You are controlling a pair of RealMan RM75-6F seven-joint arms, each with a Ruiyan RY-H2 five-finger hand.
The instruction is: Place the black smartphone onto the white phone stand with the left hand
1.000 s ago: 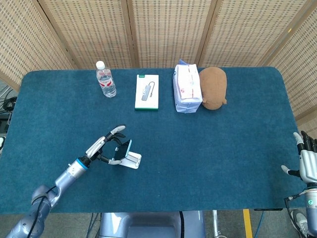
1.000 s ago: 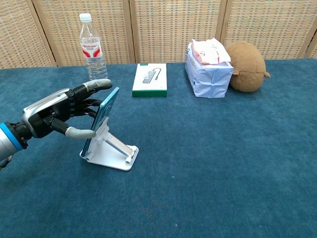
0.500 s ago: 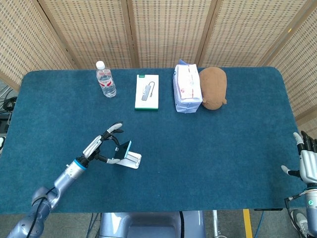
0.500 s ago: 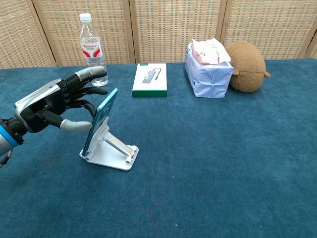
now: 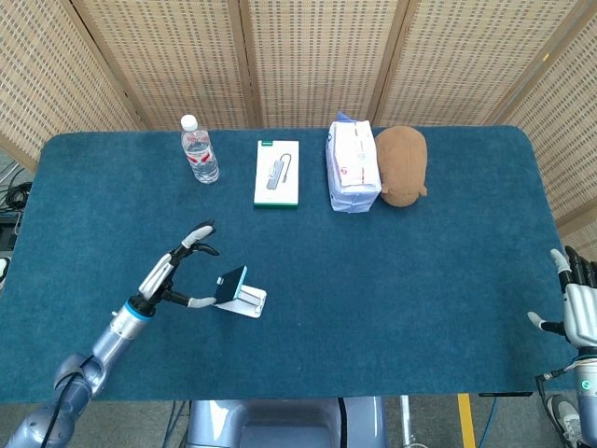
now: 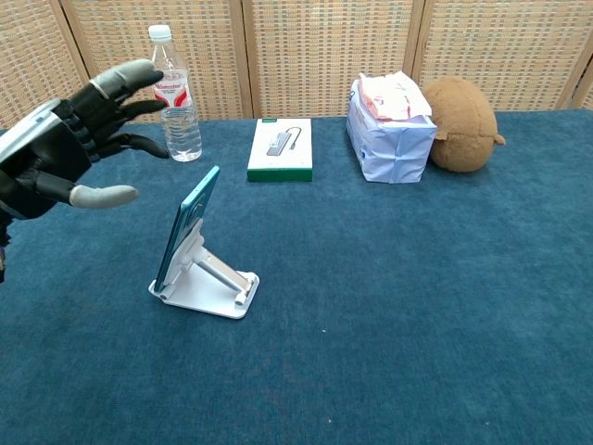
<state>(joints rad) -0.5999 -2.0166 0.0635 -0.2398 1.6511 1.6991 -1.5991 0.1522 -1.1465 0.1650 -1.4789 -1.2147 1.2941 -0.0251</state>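
We see the black smartphone (image 6: 188,225) leaning tilted on the white phone stand (image 6: 211,282), which sits on the blue table (image 5: 392,271). Our left hand (image 6: 63,153) hovers just to the left of the stand with fingers spread and nothing in them, clear of the phone, while our right hand (image 5: 576,303) hovers far to the right of the stand at the table's edge, fingers apart and empty. Behind the stand, along the far side, stand a water bottle (image 6: 173,95), a white box (image 6: 281,148), a white bag (image 6: 391,116) and a brown plush toy (image 6: 462,111).
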